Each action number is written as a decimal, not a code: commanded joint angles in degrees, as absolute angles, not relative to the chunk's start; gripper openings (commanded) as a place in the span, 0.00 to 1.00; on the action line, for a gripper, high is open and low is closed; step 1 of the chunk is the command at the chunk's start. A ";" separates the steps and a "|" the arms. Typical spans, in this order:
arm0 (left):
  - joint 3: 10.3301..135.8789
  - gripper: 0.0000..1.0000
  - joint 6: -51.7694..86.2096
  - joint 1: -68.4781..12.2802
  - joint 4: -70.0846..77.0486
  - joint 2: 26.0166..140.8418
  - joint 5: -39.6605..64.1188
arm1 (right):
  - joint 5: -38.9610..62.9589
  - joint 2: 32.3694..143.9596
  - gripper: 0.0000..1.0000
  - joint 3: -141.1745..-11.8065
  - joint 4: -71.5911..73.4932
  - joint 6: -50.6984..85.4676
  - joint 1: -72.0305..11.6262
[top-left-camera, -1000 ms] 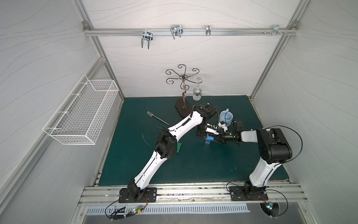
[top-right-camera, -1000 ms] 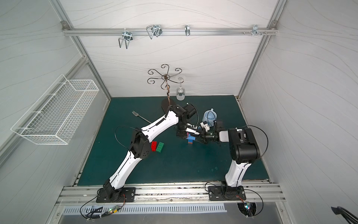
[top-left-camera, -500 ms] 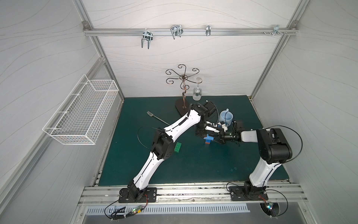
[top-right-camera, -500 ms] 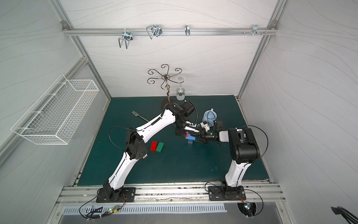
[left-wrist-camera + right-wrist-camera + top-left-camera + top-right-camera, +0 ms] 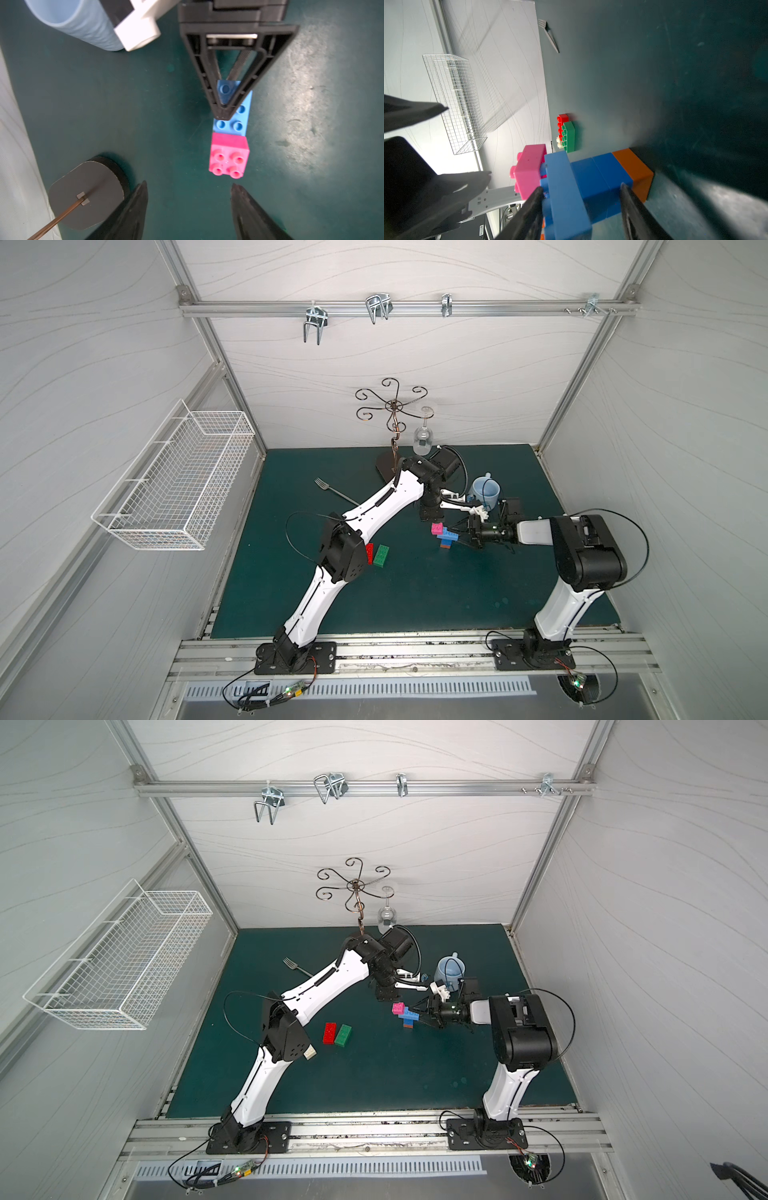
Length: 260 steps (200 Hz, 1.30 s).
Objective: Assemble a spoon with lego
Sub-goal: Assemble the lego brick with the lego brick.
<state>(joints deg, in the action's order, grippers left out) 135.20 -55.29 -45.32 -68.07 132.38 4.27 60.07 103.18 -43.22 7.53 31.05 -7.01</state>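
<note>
Mid-mat, just toward 3 o'clock of centre in both top views: part-built spoon [image 5: 446,536] [image 5: 409,1016], upright on the green mat [image 5: 415,597].

Stack from the bottom: orange brick [image 5: 634,167], two blue, then a light blue long brick [image 5: 230,124] crosswise, with a pink brick [image 5: 228,160] on one end of it. Whether pink is pressed fully home: cannot tell.

Right gripper [image 5: 581,188] reaches in from 3 o'clock and is clamped on the spoon. One finger lies over the studded top of the light blue brick, the other lower, by the blue stem; the lower contact is partly hidden. Left gripper [image 5: 188,185] hangs over the pink brick from about 11 o'clock, jaws apart, empty, clear of the brick.

Loose stock: red brick [image 5: 329,1032] and green brick [image 5: 343,1035] side by side at 9 o'clock of the spoon, well apart from it. White brick [image 5: 559,143] just beside them. Mug [image 5: 485,491] near, at 1 o'clock. Fork [image 5: 336,491] at 10 o'clock.

Risks, as judged:
- Narrow single-brick foot, head loaded on one end. If the right grip loosens, it likely topples toward the pink side.
- Pressing the next brick onto an overhanging end could lever the head off the stem or twist it in the jaws.
- Left fingers travelling low could clip pink and unseat it.
- Mug sits close to the right wrist and could get nudged.
</note>
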 commanded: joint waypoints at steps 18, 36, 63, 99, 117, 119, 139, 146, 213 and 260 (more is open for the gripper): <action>137.90 0.68 -55.85 -45.03 -66.29 134.30 5.31 | 54.41 105.31 0.59 -42.06 3.70 30.23 -7.06; 138.07 0.68 -55.89 -45.09 -66.36 134.74 5.71 | 54.42 105.47 0.59 -42.10 3.69 30.23 -7.10; 138.71 0.68 -55.64 -45.16 -66.82 135.67 6.66 | 54.43 105.60 0.59 -42.17 3.69 30.19 -7.09; 139.22 0.68 -55.20 -45.24 -67.41 136.59 7.54 | 54.41 105.71 0.59 -42.10 3.62 30.23 -7.11; 139.22 0.68 -55.12 -45.34 -67.55 136.92 7.67 | 54.43 105.64 0.59 -42.18 3.60 30.13 -7.12; 139.22 0.68 -55.11 -45.39 -67.58 136.93 7.65 | 54.45 105.64 0.59 -42.21 3.60 30.14 -7.05; 139.22 0.68 -55.11 -45.56 -67.63 137.57 7.96 | 54.41 105.71 0.59 -42.18 3.63 30.19 -7.11; 139.22 0.68 -55.11 -45.62 -67.75 137.83 7.97 | 54.41 105.70 0.59 -42.19 3.65 30.21 -7.07; 139.22 0.67 -55.72 -46.23 -68.93 139.67 7.32 | 54.44 105.82 0.59 -42.32 3.43 30.19 -7.09; 138.69 0.67 -55.12 -46.42 -69.67 140.53 8.09 | 54.44 105.82 0.59 -42.37 3.43 30.13 -7.12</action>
